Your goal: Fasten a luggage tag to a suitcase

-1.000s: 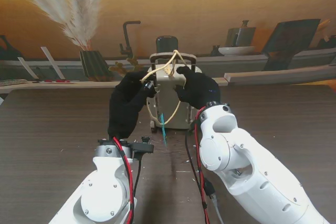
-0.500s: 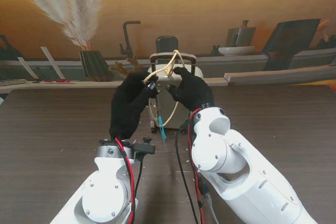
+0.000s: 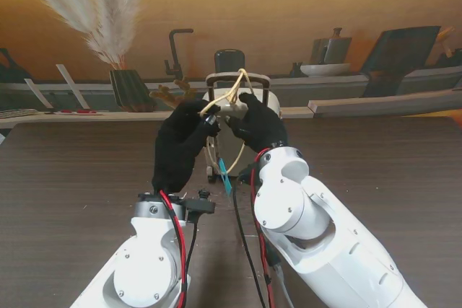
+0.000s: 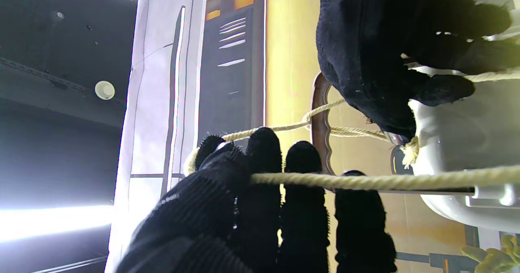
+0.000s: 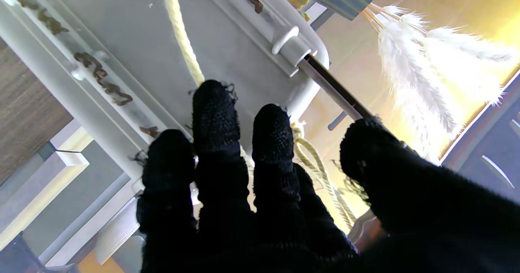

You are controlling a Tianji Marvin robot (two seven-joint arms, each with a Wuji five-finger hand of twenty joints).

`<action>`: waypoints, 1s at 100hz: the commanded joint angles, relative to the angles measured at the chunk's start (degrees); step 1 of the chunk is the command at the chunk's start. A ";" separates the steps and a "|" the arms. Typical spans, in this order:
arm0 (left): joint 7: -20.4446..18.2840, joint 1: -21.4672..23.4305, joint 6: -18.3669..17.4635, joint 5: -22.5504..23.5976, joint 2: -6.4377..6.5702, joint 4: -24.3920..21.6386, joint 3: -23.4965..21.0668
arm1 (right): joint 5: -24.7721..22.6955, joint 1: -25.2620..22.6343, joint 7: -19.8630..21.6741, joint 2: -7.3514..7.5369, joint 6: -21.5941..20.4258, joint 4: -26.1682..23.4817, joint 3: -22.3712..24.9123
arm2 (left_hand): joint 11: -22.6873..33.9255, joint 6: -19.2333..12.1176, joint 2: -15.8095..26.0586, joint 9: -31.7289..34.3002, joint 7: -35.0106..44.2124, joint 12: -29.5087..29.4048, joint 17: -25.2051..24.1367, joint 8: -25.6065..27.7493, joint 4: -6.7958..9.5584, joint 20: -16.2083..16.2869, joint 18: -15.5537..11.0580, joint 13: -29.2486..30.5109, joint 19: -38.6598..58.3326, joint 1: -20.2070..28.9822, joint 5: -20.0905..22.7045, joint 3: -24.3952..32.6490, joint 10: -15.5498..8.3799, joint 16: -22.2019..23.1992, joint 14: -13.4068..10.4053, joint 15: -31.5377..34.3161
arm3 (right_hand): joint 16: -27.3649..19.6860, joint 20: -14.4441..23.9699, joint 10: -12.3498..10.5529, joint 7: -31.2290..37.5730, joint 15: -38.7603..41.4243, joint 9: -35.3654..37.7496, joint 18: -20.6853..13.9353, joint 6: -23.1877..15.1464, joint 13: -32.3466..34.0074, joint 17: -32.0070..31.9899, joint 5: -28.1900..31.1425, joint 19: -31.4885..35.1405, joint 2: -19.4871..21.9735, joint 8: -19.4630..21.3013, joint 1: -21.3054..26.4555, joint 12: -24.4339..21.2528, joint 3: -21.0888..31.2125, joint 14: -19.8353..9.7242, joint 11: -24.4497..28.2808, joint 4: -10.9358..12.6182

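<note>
Right robot hand (image 3: 258,126) shifted left over table (image 3: 79,178).

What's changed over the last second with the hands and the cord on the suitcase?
The right hand and its forearm have slid leftward, toward the left hand, closing in on the top of the suitcase. The cord loop stays at about the same height at the handle, and the teal tag has shifted slightly. The left hand keeps its hold on the cord; the suitcase has not moved.

White suitcase (image 3: 232,131), cream cord (image 3: 238,81) (twisted), teal tag (image 3: 224,176), black fingers (image 4: 264,151).
</note>
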 commanded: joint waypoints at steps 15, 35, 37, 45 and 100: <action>-1.07 -0.03 0.29 0.25 0.02 -0.61 0.26 | 1.51 1.23 -1.06 -1.23 0.39 1.85 -0.53 | -0.65 -1.39 -1.11 0.23 -0.49 0.31 -0.01 -0.75 1.02 0.88 -3.77 0.03 0.11 1.29 0.75 -2.10 -0.50 -1.53 -0.02 -0.55 | 0.92 0.99 0.79 -0.70 1.46 -1.25 1.12 0.10 -1.35 -1.05 -1.86 -0.31 1.38 -1.43 -0.80 -0.51 -2.01 0.77 1.72 1.86; -1.20 -0.18 0.39 0.28 0.03 -0.42 0.46 | 2.29 1.89 -2.90 -2.01 -0.84 2.98 -1.37 | -0.66 -1.39 -1.10 0.23 -0.45 0.31 -0.01 -0.69 1.05 0.85 -3.79 0.05 0.09 1.35 0.80 -2.13 -0.45 -1.53 -0.09 -0.59 | 0.98 1.11 -0.28 2.60 1.79 -2.38 0.44 -4.92 -2.35 -1.59 -2.34 -0.47 1.13 0.09 -0.93 -0.18 -1.77 0.18 2.38 1.76; -1.23 -0.18 0.41 0.27 0.03 -0.41 0.47 | 2.33 1.90 -2.92 -2.02 -0.97 3.01 -1.41 | -0.65 -1.39 -1.10 0.25 -0.48 0.32 -0.01 -0.71 1.06 0.85 -3.80 0.05 0.10 1.37 0.75 -2.12 -0.51 -1.53 -0.10 -0.59 | 0.98 1.11 -0.30 2.99 1.79 -2.51 0.39 -5.56 -2.45 -1.60 -2.31 -0.48 1.07 0.29 -0.93 -0.13 -1.77 0.11 2.41 1.78; -1.31 -0.19 0.47 0.26 0.05 -0.39 0.51 | 3.19 1.78 -3.39 -2.20 -1.78 3.08 -1.36 | -0.66 -1.37 -1.07 0.23 -0.52 0.32 -0.02 -0.73 1.05 0.84 -3.78 0.06 0.09 1.37 0.72 -2.16 -0.48 -1.53 -0.10 -0.60 | 0.94 1.10 -0.40 5.51 1.77 -2.74 0.25 -8.01 -2.64 -1.72 -2.18 -0.57 0.50 1.73 -1.30 0.02 -1.33 0.01 2.38 1.82; -1.40 -0.33 0.62 0.42 0.04 -0.27 0.83 | 21.19 -1.21 -8.35 -4.96 -5.10 0.60 2.56 | -0.60 -1.39 -0.87 0.17 -0.45 0.29 0.01 -0.66 1.00 0.76 -3.83 0.05 0.09 1.62 0.72 -2.56 -0.50 -1.51 -0.16 -0.65 | 0.26 0.93 1.26 11.68 -0.95 -9.34 -0.49 -18.88 -8.38 -6.40 4.97 -3.19 -5.53 9.52 -6.11 0.04 3.13 0.17 0.52 0.78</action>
